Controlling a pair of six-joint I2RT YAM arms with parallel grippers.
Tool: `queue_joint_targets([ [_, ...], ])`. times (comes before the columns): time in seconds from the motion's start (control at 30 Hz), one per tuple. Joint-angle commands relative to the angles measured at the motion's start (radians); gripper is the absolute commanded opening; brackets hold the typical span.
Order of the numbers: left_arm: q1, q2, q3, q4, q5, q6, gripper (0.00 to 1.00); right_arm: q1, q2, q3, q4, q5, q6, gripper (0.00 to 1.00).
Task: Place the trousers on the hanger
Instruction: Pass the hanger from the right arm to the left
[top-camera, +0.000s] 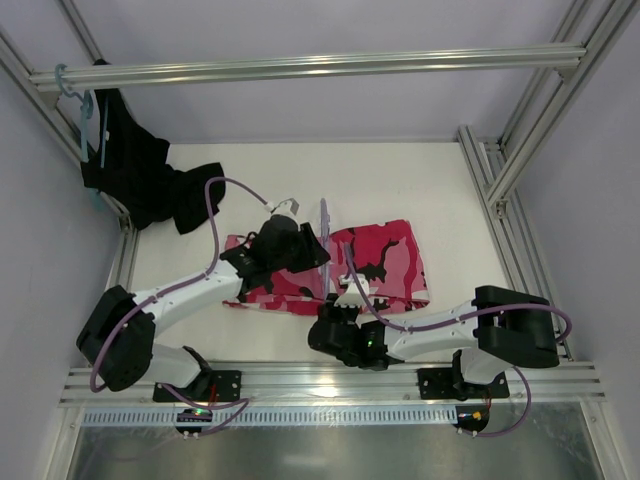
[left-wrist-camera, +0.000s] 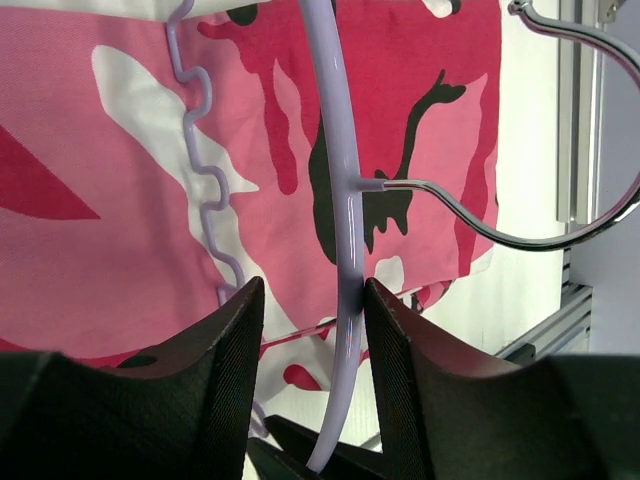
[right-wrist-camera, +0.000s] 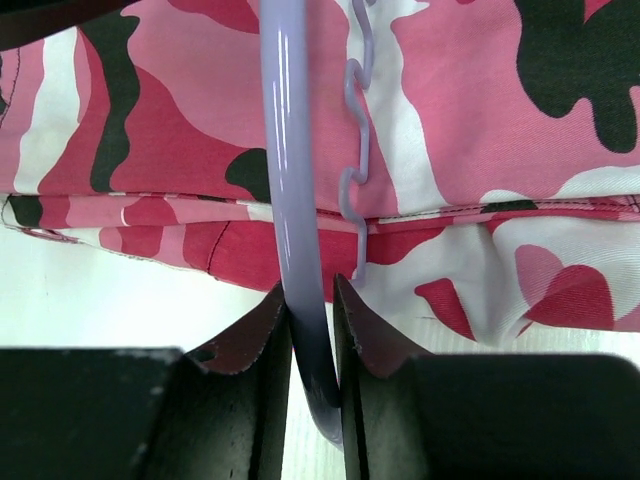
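While my right hand (right-wrist-camera: 310, 295) pinches one end of the hanger (right-wrist-camera: 285, 150), my left hand (left-wrist-camera: 312, 290) straddles its arm, unclamped; best I close it squarely, then lift both ends level, with the trousers (left-wrist-camera: 100, 250) balanced.

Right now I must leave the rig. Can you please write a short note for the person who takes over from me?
Left gripper: open, with a jaw on either side of the hanger; the rod touches only one jaw.
Right gripper: shut on the hanger's rod.
Trousers: lying on the table. The hanger stands on edge across them, with cloth on both sides.
Done: hanger gripped over the trousers.
Left: the trousers are not hanging yet. I cannot tell whether they already pass through the hanger.
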Motion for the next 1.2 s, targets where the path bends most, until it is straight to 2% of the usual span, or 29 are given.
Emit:
queue_joint_targets([
  [0.0, 0.006, -0.001, -0.026, 0.059, 0.027, -0.021, 0.45, 0.004, 0.017, 0.045, 0.000, 0.047, 0.068, 0.22],
  [0.13, -0.002, -0.012, -0.076, 0.152, 0.088, -0.001, 0.45, 0.007, 0.032, 0.055, -0.013, 0.047, 0.078, 0.21],
  [0.33, -0.022, -0.079, -0.139, 0.232, 0.079, 0.008, 0.48, 0.007, 0.028, 0.062, -0.020, 0.047, 0.071, 0.21],
  [0.43, -0.036, -0.078, -0.133, 0.222, 0.082, 0.030, 0.49, 0.007, 0.026, 0.064, -0.020, 0.043, 0.069, 0.20],
  [0.63, -0.069, -0.076, -0.122, 0.191, 0.039, 0.079, 0.59, 0.007, 0.040, 0.093, -0.056, 0.033, 0.029, 0.18],
  [0.77, -0.077, -0.078, -0.118, 0.185, 0.039, 0.099, 0.59, 0.007, 0.054, 0.107, -0.060, 0.027, 0.023, 0.17],
  [0.9, -0.085, -0.056, -0.101, 0.137, -0.033, 0.123, 0.61, 0.009, 0.054, 0.116, -0.074, 0.031, 0.020, 0.17],
  [1.1, -0.085, 0.034, -0.089, 0.150, -0.051, 0.140, 0.54, 0.020, 0.069, 0.150, -0.091, 0.031, -0.021, 0.17],
  [1.17, -0.085, 0.060, -0.090, 0.157, -0.054, 0.140, 0.42, 0.023, 0.077, 0.165, -0.108, 0.027, -0.037, 0.17],
])
